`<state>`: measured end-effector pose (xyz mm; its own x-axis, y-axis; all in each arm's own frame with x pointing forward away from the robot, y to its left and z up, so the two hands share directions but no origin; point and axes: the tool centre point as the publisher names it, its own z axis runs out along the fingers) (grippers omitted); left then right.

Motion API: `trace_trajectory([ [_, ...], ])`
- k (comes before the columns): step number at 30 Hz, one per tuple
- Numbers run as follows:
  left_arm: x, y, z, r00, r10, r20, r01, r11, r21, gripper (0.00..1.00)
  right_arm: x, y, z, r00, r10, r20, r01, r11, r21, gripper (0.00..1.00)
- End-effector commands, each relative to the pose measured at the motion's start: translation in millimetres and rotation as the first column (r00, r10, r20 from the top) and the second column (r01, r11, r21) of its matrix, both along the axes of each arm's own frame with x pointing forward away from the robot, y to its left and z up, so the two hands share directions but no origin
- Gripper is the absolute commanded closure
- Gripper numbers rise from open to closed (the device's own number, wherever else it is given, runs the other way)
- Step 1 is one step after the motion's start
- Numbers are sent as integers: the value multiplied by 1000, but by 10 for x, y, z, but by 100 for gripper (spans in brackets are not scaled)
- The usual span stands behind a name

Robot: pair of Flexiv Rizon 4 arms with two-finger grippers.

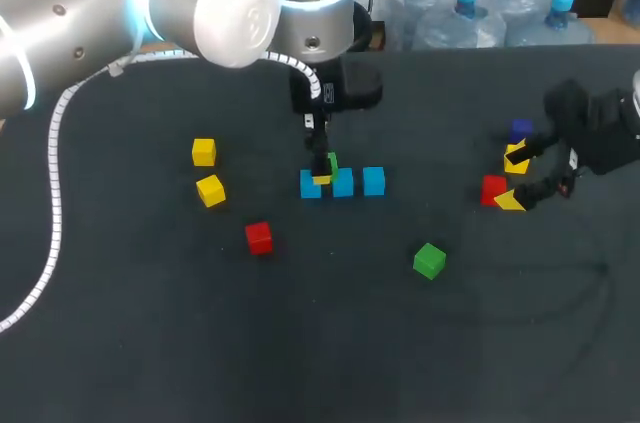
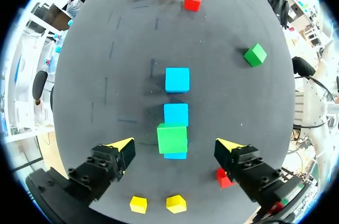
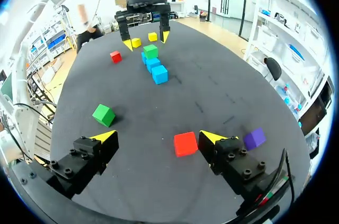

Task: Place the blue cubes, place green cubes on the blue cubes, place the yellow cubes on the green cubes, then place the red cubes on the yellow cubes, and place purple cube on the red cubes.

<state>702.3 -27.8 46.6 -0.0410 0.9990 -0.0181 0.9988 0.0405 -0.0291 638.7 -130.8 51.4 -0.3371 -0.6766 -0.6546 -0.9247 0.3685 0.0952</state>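
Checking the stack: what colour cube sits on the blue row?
A green cube; left wrist view.

Three blue cubes [image 1: 374,180], black table [image 1: 150,343]

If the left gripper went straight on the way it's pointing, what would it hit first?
Probably the green cube, resting on the blue cubes, right ahead of the open left gripper; how far ahead is hard to judge.

Nearest blue cube [image 2: 175,155] mostly under the green cube [image 2: 172,138] (red cube [image 2: 221,180] half behind the left fingers [image 2: 242,163])
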Motion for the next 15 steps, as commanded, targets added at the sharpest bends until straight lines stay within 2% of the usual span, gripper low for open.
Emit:
trace_trajectory([
  [1,-116,67,81,1000,1,13,-1,1000,-1,0,3,3,-5,1000,0,0,0,1000,0,0],
  [7,-253,164,131,1000,1,11,-1,1000,-14,0,3,3,-5,1000,0,0,0,1000,0,0],
  [15,-379,334,191,997,71,27,-71,997,-18,0,3,3,-5,1000,0,0,0,1000,0,0],
])
